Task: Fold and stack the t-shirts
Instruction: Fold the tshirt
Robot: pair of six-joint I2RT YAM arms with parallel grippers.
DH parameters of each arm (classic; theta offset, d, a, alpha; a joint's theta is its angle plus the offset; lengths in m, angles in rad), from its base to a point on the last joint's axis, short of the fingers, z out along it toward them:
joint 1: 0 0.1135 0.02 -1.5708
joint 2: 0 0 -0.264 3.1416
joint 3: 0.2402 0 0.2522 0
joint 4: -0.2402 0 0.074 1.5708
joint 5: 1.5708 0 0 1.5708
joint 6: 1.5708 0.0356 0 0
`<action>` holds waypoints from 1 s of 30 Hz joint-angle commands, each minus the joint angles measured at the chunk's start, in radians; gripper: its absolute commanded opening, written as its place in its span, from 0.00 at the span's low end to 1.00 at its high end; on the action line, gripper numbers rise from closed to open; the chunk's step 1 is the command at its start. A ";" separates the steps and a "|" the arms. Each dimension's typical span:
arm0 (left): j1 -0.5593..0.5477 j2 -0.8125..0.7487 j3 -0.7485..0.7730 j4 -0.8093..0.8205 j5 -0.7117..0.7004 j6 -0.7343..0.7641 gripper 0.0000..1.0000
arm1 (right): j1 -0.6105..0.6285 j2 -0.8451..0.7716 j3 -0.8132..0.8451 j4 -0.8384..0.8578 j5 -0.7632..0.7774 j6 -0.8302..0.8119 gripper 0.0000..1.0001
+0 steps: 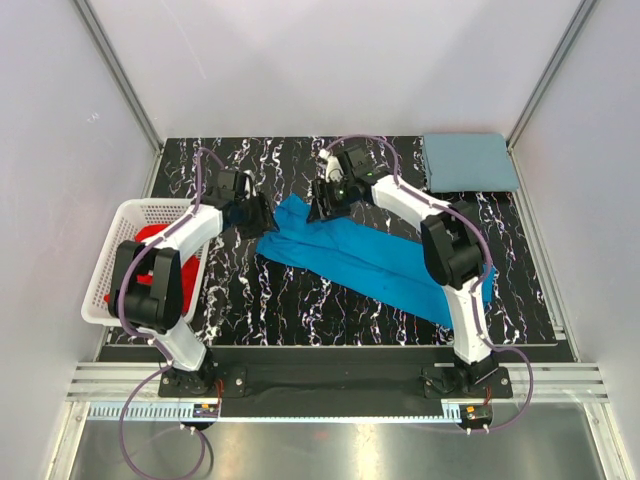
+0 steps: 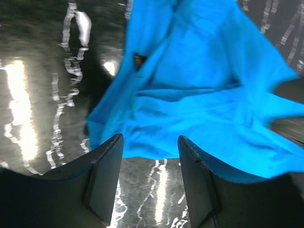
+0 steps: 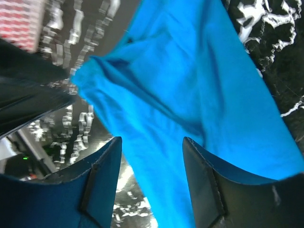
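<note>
A bright blue t-shirt (image 1: 370, 255) lies crumpled in a long diagonal band across the black marbled table. My left gripper (image 1: 262, 215) hovers at its far left end, jaws open. In the left wrist view the blue t-shirt's (image 2: 199, 85) edge reaches in between the left gripper's fingertips, with bare table below it. My right gripper (image 1: 318, 205) is open over the same end. In its wrist view the right gripper (image 3: 152, 140) has the blue t-shirt (image 3: 190, 80) below its gap. A dusty grey-blue t-shirt (image 1: 468, 162) lies folded at the back right. Red t-shirts (image 1: 188, 268) sit in the basket.
A white lattice basket (image 1: 125, 215) stands at the table's left edge, partly under my left arm. White walls with metal frame posts enclose the table on three sides. The table's right edge runs just beyond the blue shirt's lower end.
</note>
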 commanded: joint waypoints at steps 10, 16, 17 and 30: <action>0.015 0.031 0.012 0.082 0.107 -0.007 0.54 | -0.010 0.086 0.105 -0.137 0.056 -0.148 0.59; 0.027 0.029 0.002 0.080 0.116 0.010 0.54 | 0.005 0.094 0.080 -0.115 0.022 -0.137 0.56; 0.029 0.031 0.002 0.083 0.122 0.013 0.53 | 0.006 0.094 0.077 -0.108 0.020 -0.136 0.55; 0.030 0.034 -0.004 0.096 0.150 0.042 0.50 | 0.025 0.114 0.070 -0.101 0.059 -0.114 0.52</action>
